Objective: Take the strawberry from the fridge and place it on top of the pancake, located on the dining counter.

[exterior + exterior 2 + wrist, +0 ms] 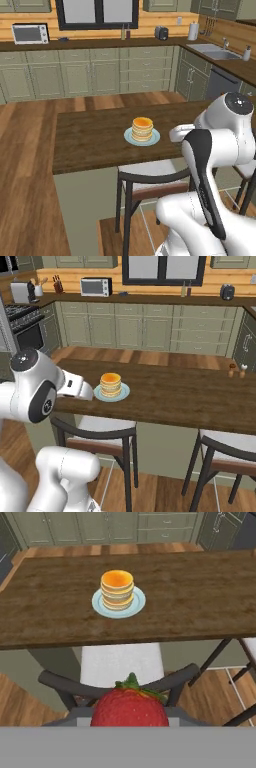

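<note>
pincer (129, 722) clamped on strawberry (129, 707), held short of the counter (200, 607), above a stool (120, 662). pancake (117, 588) sits mid-counter on its plate (137, 604), top bare, so i judge reach-over comes next.

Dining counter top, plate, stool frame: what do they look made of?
Counter: dark brown wood by the look, visible grain streaks, matte finish. Plate: probably glazed ceramic; smooth, uniform pale blue-green with a soft sheen, though plastic can't be ruled out. Stool frame: likely dark painted metal; thin, even black bars, no grain.
</note>
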